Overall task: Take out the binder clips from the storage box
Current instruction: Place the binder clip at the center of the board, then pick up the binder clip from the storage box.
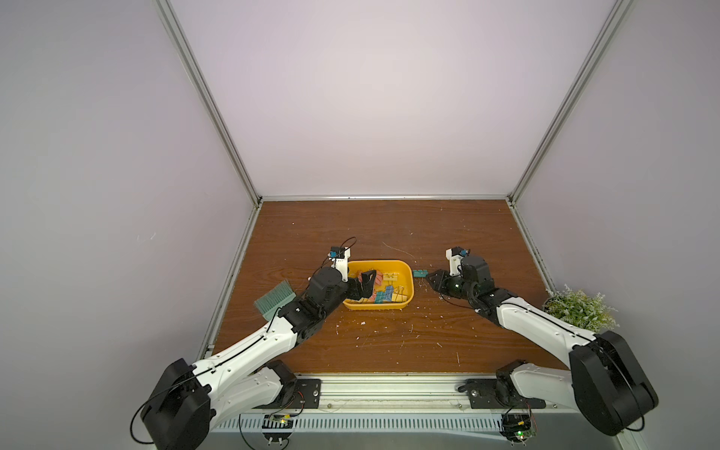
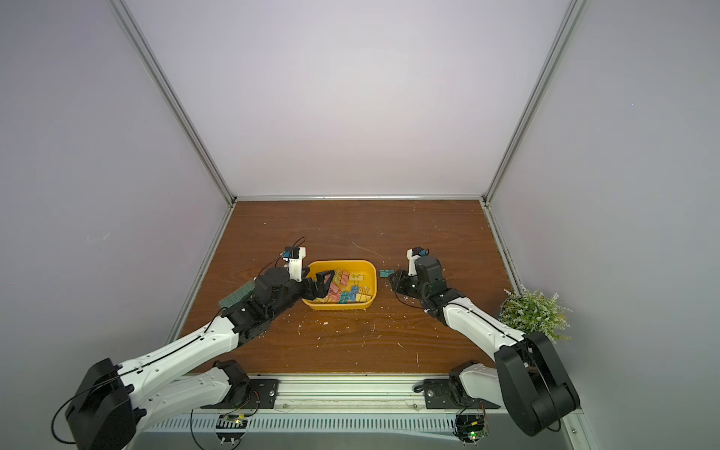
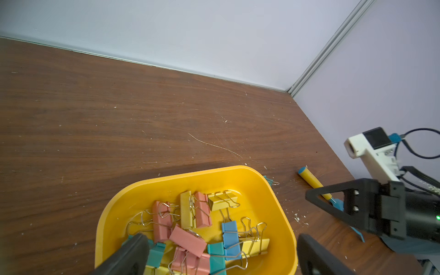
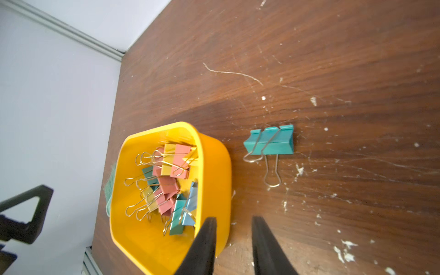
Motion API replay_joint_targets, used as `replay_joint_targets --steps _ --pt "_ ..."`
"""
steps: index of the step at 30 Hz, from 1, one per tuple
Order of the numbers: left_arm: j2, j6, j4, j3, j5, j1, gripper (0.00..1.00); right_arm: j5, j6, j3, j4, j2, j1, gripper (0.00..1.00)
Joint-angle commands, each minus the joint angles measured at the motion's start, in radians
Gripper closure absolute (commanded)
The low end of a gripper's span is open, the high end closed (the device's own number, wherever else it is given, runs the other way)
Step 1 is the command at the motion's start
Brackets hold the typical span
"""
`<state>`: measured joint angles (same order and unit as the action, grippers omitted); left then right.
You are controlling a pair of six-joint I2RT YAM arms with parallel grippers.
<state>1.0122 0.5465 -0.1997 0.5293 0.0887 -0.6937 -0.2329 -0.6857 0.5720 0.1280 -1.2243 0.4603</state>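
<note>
- A yellow box (image 1: 380,263) is seen in both top views near the middle of the brown tabletop (image 1: 389,350).
- A heap of pink, yellow, blue and teal clips (image 3: 197,228) is kept inside the box, bunched toward its near side, with the wire handles tangled together.
- One teal clip (image 4: 270,141) is laid flat on the tabletop just beside the box's right end. It is outside the box and apart from the wall.
- The left claw (image 1: 364,282) is held over the left part of the box. It is spread wide and nothing is caught in it. Whether a finger touches the heap cannot be told.
- The right claw (image 4: 234,222) is set low, just to the right of the box and near the teal clip. Its fingers (image 4: 209,238) are parted by a narrow gap and nothing is gripped; the teal clip is left clear of them.
- A green brush (image 1: 272,300) is laid to the left of the box and is partly covered by the left arm.
- A yellow-handled tool (image 3: 312,181) is seen on the tabletop, on the same side of the box as the right claw.
- A potted plant (image 1: 580,307) is placed well to the right of the box, by the wall.
- White specks (image 4: 345,252) are scattered over the tabletop around the box.
</note>
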Motion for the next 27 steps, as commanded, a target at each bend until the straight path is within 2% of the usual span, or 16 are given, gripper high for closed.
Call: replay_joint_targets --steps 1,5,8,15,21,27 --pt "-0.029 -0.01 -0.041 -0.038 0.029 0.01 0.0 0.034 0.154 0.093 -0.085 -0.005 0.084 0.69" --pt "-0.065 -0.014 -0.111 -0.092 -0.078 0.066 0.0 0.082 0.154 0.229 -0.199 -0.113 0.172 0.7" --pt "-0.093 0.033 -0.153 -0.129 -0.086 0.084 0.0 0.131 0.127 0.281 -0.188 -0.177 0.222 0.67" --pt "-0.141 0.033 -0.135 -0.147 -0.058 0.088 0.0 0.109 0.006 0.372 -0.156 -0.337 0.238 0.62" --pt "-0.117 -0.007 -0.086 -0.114 -0.135 0.088 0.0 0.137 -0.05 0.424 -0.13 -0.426 0.238 0.55" --pt "-0.092 -0.02 -0.044 -0.087 -0.144 0.087 0.0 0.133 -0.074 0.458 -0.117 -0.495 0.237 0.56"
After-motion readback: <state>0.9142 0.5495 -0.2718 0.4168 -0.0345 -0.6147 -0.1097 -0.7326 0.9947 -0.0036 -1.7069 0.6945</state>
